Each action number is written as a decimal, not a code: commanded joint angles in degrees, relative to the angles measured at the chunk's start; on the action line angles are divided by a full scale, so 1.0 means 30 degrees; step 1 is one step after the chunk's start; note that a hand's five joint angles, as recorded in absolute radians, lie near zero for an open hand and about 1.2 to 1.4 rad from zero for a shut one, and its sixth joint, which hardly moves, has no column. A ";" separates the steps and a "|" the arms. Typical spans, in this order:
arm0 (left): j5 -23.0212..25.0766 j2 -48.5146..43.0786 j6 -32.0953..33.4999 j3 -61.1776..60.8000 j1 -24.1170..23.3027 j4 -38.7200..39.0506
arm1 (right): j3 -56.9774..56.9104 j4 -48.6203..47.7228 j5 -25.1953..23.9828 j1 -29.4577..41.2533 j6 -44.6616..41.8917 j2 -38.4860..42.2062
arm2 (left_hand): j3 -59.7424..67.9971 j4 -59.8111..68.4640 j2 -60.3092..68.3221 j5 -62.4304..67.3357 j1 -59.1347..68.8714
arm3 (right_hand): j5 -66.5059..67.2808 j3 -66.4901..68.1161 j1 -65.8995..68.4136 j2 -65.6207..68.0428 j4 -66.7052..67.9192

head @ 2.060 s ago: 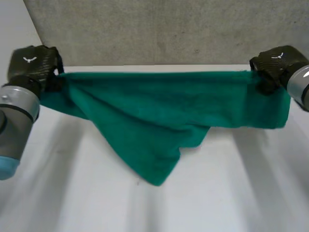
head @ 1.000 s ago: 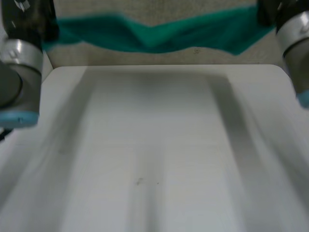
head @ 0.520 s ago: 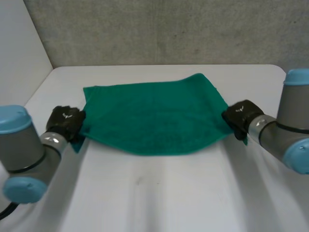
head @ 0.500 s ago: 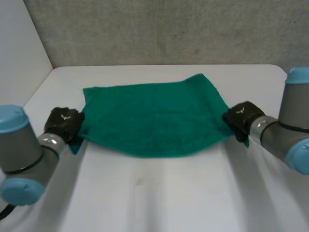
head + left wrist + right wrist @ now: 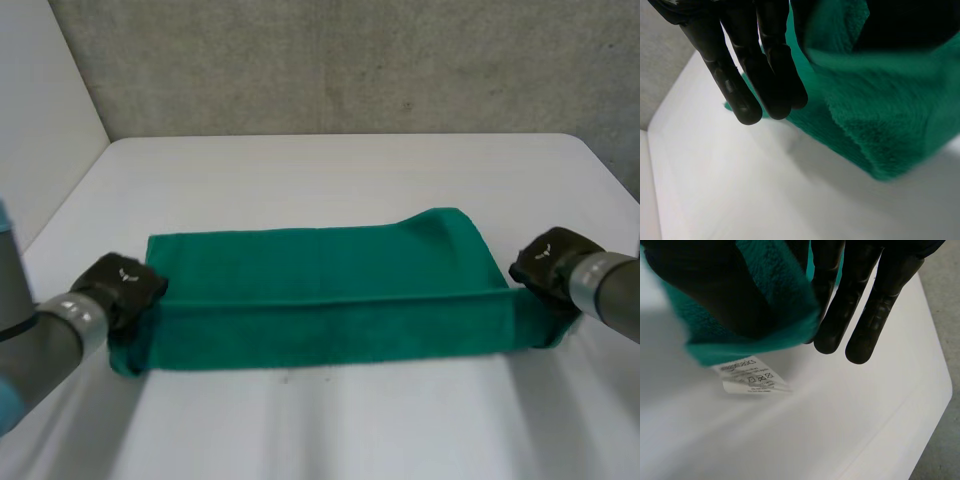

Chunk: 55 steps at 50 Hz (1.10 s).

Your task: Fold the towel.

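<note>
- Green towel lies on the white tabletop as a long band running left to right, doubled over on itself.
- One layer's edge runs straight along the band's length, roughly down its middle; the near strip looks darker than the far one.
- At the far right corner the towel bulges up slightly.
- Left robot hand sits at the towel's left end, on the short edge towards the near corner.
- In the left wrist view its fingers reach down nearly straight, with the towel bunched against them and pinched on the thumb side; the held corner hangs just above the tabletop.
- Right robot hand sits at the towel's right end, on the short edge.
- In the right wrist view its straight fingers press the towel's edge against the thumb, so it too grips the cloth.
- A white care label hangs from the towel's hem beside those fingers, just over the tabletop.
- Grey concrete wall stands behind the tabletop's far edge.
</note>
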 commanded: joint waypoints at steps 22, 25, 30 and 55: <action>-0.2827 -0.1502 -0.7146 1.2323 -0.1324 1.1981 | -1.1644 -1.2242 0.2139 0.1725 0.8677 -0.1048 | 0.3854 0.3828 0.3752 0.5184 0.4664 | 0.4322 0.4100 0.7989 0.4248 0.3874; -0.2623 -0.1590 -0.7175 1.0950 -0.1149 1.1950 | -0.9709 -1.2154 0.1552 0.1842 0.8648 -0.0961 | 0.3854 0.3828 0.3752 0.5184 0.4664 | 0.4322 0.4100 0.7989 0.4248 0.3874; -0.2126 -0.2261 -0.7146 0.9308 -0.1089 1.1980 | -0.7687 -1.2037 0.1463 0.1842 0.8531 0.0121 | 0.3854 0.3828 0.3752 0.5184 0.4664 | 0.4322 0.4100 0.7989 0.4248 0.3874; -0.1362 -0.3416 -0.2937 0.1225 -0.1149 0.6426 | -0.4436 -0.2667 0.1346 0.1287 0.5928 0.4494 | 0.3854 0.3828 0.3752 0.5184 0.4664 | 0.4322 0.4100 0.7989 0.4248 0.3874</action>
